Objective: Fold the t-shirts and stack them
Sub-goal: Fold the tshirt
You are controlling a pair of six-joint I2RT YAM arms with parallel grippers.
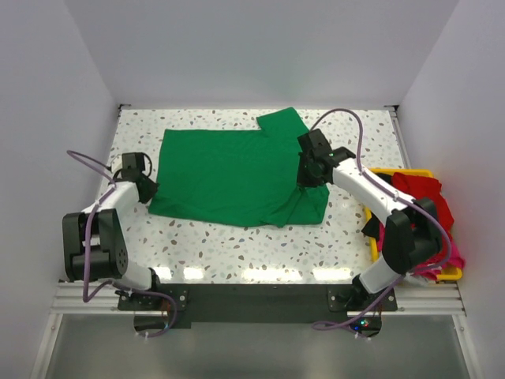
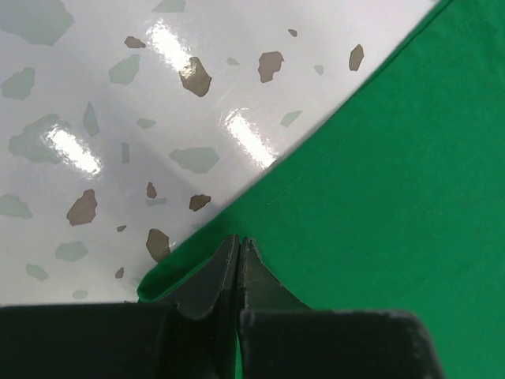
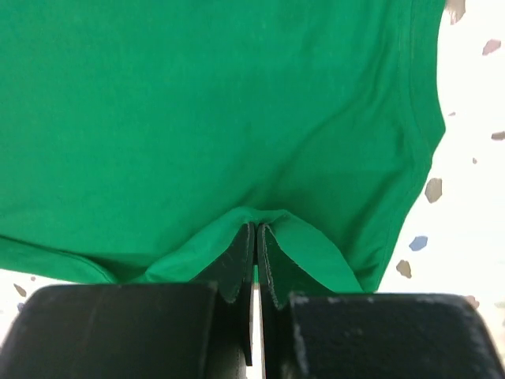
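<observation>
Green t-shirt (image 1: 229, 178) pinched at opposite sides by left hand (image 2: 238, 243) and right hand (image 3: 256, 230), both clenched; shallow left hem pinch judged liable to slip under tension.

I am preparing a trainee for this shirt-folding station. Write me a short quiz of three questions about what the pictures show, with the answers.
1. True or false: the right gripper hangs open above the green t-shirt.
2. Where does the left gripper grip the green t-shirt?
A) in the middle of the cloth
B) at its edge, right beside the table surface
C) nowhere, it is open
3. Fill in the missing word: the red t-shirt lies in the yellow ___ on the right side.

Key
1. False: it is shut on a fold of the cloth.
2. B
3. bin
</observation>
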